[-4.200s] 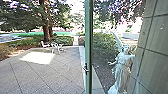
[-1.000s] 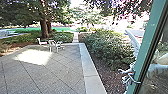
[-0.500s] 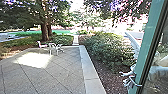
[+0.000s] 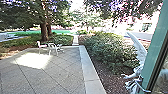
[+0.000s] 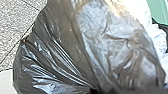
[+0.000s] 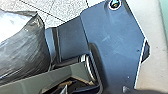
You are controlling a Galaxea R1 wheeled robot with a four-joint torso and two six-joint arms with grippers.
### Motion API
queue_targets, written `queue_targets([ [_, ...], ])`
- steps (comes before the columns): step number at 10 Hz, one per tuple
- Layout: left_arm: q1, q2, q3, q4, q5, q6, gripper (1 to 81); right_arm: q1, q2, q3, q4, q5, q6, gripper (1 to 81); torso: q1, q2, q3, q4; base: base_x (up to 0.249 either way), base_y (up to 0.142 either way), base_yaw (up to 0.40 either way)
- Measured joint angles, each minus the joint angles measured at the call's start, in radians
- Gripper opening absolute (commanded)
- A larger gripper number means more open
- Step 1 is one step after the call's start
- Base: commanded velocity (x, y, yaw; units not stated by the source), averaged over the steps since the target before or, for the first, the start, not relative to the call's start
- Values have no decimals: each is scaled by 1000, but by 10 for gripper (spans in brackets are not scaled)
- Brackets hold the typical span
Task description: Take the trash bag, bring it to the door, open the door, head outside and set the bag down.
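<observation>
trash bag [image 5: 82, 47] bunches toward left hand, likely held by it; right hand: can't tell. best to creep out, bag clear of green door frame [image 4: 157, 50] and handle [image 4: 145, 87].

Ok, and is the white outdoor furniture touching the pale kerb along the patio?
Apart. In the head view, a strip of bare paving lies between the white furniture and the pale kerb.

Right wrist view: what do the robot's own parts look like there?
There's a wide, angular slate-blue plate with faint scuffs and a pale-ringed round fitting at a corner. Beside it, the jointed bar is grey-green, with a shiny rounded rim at its end.
</observation>
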Motion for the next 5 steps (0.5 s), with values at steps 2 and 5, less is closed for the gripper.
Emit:
queue_targets([
  [2,-1,-2,0,0,-2,0,10,5,1,1,0,0,0,811,1,1,0,0,0,0,0],
  [5,4,-3,0,-1,1,0,10,-3,0,1,0,-1,1,811,0,0,0,3,0,0,0],
])
